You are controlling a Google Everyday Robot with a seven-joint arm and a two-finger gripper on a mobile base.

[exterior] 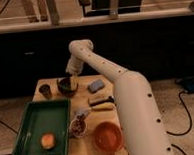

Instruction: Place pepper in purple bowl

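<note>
On the left of the wooden table [71,154], a flat green plastic tray [31,127] holds a round orange lump [48,141] near its front. Behind the tray, at the table's far edge, stands a small dark cup [45,90]. Just right of it sits the small round dark maroon-purple bowl [67,87], and the pincer [70,80] at the end of the white arm [121,90] hangs directly over it, well above the rim. Whether the pincer is apart, together or clamped on something I cannot tell. The slim green pepper cannot be made out on its own; a faint greenish fleck at the bowl suggests it is at or inside the bowl, under the pincer, but that is uncertain.

Further right lie a pale blue rectangular sponge-like block [96,85], a long yellow item [101,107] beside a dark tool, a small packet of snacks [79,124], and a larger bright orange bowl [108,136] at the front.

The pincer is holding still over the bowl. The next move probably calls for lifting straight up without nudging the rim.
</note>
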